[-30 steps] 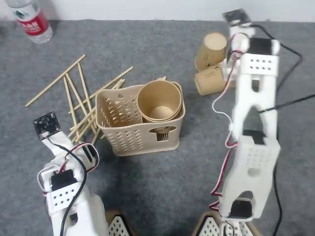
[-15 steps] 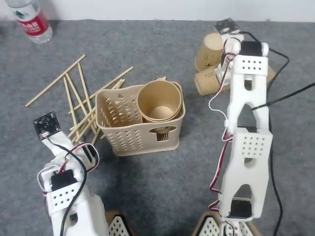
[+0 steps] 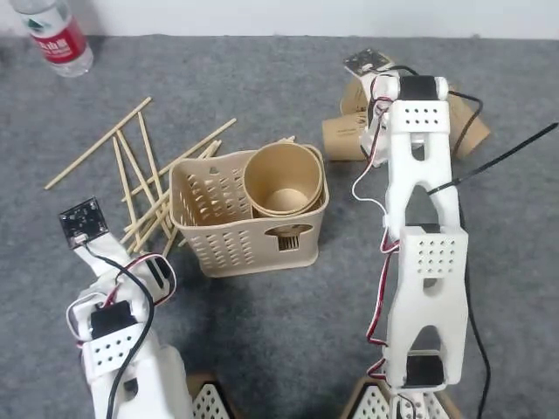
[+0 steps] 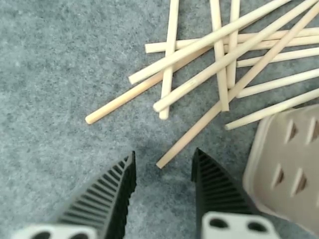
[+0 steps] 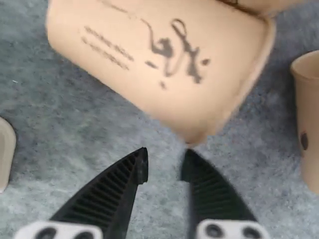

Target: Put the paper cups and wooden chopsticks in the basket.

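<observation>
Paper cup rim just beside right gripper's spread jaws, on grey carpet.

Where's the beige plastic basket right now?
In the high view, the beige plastic basket stands between the left arm and right arm, wooden chopsticks beside its left wall, paper cups inside.

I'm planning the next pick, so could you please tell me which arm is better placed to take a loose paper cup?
Right. The right end effector is open just short of a tipped cup; the left end effector is open over the chopsticks, across the basket from it.
</observation>
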Robot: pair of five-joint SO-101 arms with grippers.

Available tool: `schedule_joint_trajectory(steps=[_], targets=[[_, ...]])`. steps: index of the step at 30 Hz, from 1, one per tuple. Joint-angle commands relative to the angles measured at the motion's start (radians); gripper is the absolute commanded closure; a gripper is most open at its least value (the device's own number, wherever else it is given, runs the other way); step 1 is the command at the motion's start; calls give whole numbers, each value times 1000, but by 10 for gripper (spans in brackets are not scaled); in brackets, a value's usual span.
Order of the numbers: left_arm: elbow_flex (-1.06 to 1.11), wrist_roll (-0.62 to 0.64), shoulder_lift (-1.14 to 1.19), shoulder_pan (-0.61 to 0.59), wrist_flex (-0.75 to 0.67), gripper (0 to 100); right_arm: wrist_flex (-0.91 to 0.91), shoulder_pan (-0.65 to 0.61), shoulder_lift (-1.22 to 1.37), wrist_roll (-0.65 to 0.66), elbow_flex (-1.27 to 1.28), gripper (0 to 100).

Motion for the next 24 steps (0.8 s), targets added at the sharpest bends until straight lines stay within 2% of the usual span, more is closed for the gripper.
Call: schedule_joint_trajectory(steps=[1,8,17,24], targets=[[-7,2,-11,6,-20,830,5,-13,-24,5,-83,972],[-7,2,-11,6,-20,830,51,-10,-21,-31,-233,798],[-7,2,-11,6,-20,830,25,-8,2,-26,-239,794],[-7,2,-11,6,-20,830,12,-68,90,12,-245,794]])
